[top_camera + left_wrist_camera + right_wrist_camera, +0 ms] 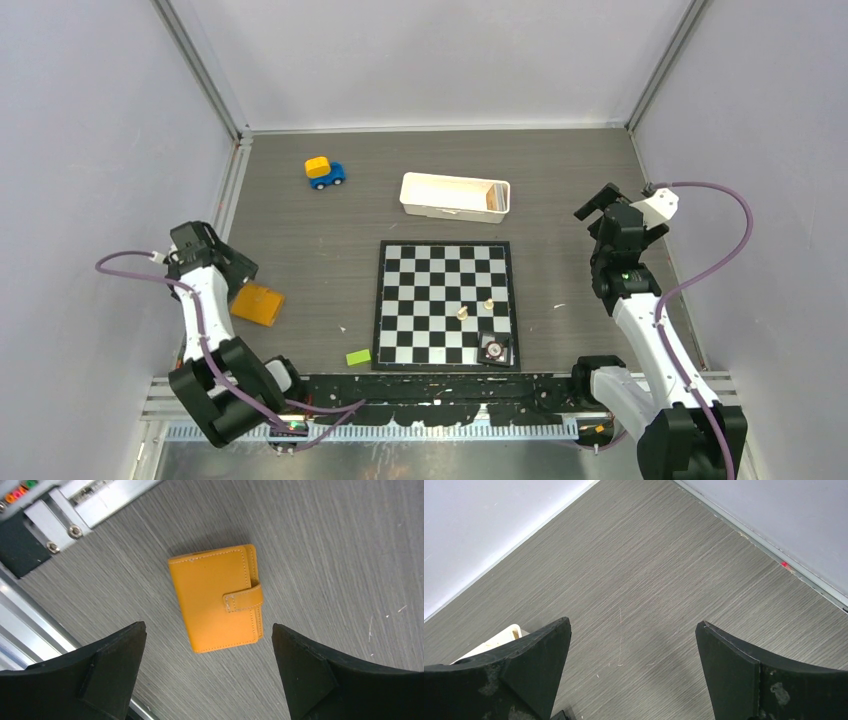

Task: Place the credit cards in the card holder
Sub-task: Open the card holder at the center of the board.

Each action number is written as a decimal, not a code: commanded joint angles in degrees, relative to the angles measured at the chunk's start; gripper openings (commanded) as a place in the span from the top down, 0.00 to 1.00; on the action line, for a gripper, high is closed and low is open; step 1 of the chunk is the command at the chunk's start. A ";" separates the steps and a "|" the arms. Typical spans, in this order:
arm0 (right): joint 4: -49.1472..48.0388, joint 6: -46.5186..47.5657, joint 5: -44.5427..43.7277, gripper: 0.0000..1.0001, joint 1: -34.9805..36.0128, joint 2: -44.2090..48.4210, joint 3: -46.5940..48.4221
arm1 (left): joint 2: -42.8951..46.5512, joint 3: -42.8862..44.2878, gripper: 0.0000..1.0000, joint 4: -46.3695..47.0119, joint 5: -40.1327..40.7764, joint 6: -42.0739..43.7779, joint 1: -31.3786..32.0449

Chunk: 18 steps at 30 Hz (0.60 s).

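The card holder (257,304), a flat orange fold-over wallet, lies closed on the grey table at the left. In the left wrist view it (210,600) lies flat with its strap across the right edge. My left gripper (236,267) hangs above it, open and empty, and shows wide apart in the left wrist view (208,625). My right gripper (603,206) is open and empty at the far right, over bare table (633,624). No light blue or cream credit card shows in any view.
A chessboard (446,303) lies in the middle with two small pieces (463,313) and a dark object (493,349) at its near right corner. A white tray (455,195) stands behind it. A blue-yellow toy car (324,172) sits far left. A green block (358,357) lies near the front rail.
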State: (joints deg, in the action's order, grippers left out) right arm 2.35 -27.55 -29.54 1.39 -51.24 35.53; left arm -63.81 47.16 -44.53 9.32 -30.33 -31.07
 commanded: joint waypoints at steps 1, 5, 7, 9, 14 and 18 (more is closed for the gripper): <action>-2.00 -0.12 -0.26 0.00 0.02 0.31 0.07 | -3.48 -1.19 0.01 1.56 -3.58 -1.99 -2.21; -2.08 -0.13 -0.15 0.00 0.02 1.12 -0.30 | -7.53 -1.89 0.09 2.88 -6.58 -1.95 -3.67; -3.81 -0.08 0.15 0.00 0.02 1.02 -0.38 | -9.14 -1.97 0.09 2.92 -6.82 -1.98 -4.09; -4.34 0.02 0.68 0.00 0.02 0.84 -0.59 | -10.36 -2.05 0.09 2.89 -6.98 -2.04 -4.47; -5.08 0.20 1.37 0.00 0.02 0.86 -0.83 | -15.98 -1.75 0.09 4.41 -8.33 -1.66 -4.67; -5.15 0.30 1.92 0.00 0.02 0.80 -0.81 | -21.22 -0.35 0.13 5.56 -9.04 -0.37 -4.72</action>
State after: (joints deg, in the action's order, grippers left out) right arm 0.45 -27.55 -27.92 1.39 -51.24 34.65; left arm -81.32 45.19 -41.34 1.67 -31.55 -35.29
